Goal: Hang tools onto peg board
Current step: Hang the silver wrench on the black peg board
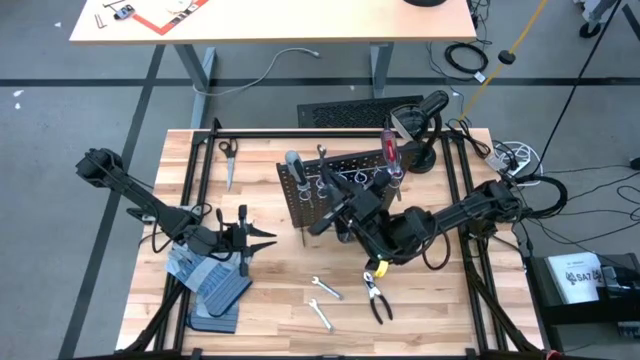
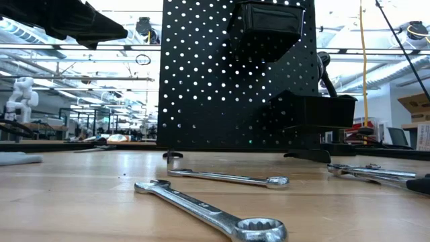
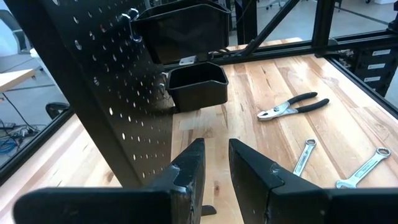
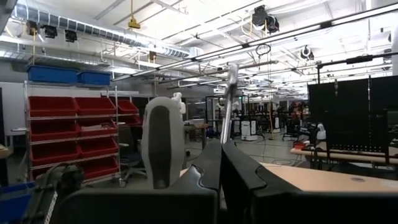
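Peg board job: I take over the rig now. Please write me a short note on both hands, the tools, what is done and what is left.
Left hand: slightly open, empty, beside the peg board.
Right hand: shut on a thin silver tool, probably a wrench, raised at the board.
Done: red screwdriver and grey screwdriver appear to sit in the board.
Left: hang the held tool, then the near wrench, far wrench and pliers, all lying on the table.
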Tool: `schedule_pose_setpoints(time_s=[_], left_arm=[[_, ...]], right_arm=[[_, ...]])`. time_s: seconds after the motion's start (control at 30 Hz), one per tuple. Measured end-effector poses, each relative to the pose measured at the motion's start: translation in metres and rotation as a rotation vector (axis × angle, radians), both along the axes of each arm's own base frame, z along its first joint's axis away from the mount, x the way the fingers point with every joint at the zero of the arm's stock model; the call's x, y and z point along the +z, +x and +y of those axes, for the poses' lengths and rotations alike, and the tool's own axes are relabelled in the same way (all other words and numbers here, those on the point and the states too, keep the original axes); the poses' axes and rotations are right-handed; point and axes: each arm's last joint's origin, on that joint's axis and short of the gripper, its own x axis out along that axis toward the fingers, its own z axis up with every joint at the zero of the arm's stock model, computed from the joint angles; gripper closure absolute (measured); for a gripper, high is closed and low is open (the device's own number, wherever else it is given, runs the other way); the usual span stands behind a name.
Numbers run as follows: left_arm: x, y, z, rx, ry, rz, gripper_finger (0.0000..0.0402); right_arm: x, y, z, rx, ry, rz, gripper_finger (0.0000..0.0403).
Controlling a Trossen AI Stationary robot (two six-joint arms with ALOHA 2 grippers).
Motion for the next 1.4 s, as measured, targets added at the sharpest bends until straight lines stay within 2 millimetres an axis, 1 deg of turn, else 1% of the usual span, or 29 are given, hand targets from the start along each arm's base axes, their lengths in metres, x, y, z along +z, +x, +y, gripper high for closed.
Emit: schedule_pose_setpoints(time_s=[0.4,0.63,1.1,1.23,1.4], left_arm=[[0.0,0.0,0.0,0.0,0.0,0.0,0.032],[0.0,0.0,0.0,0.0,0.0,0.0,0.032],[0.0,0.0,0.0,0.0,-0.001,0.0,0.032],[0.0,0.0,0.0,0.0,0.0,0.0,0.032],[0.0,0.0,0.0,0.0,0.0,0.001,0.032]], right_arm=[[-0.002,0.004,-0.001,-0.006,-0.021,0.045,0.0403],[-0.008,0.011,-0.005,-0.018,-0.051,0.13,0.0403],[-0.009,0.012,-0.005,-0.026,-0.05,0.145,0.0403],[-0.004,0.007,0.0,-0.016,-0.063,0.144,0.0403],[0.007,-0.008,0.013,0.012,-0.097,0.153,0.0403]])
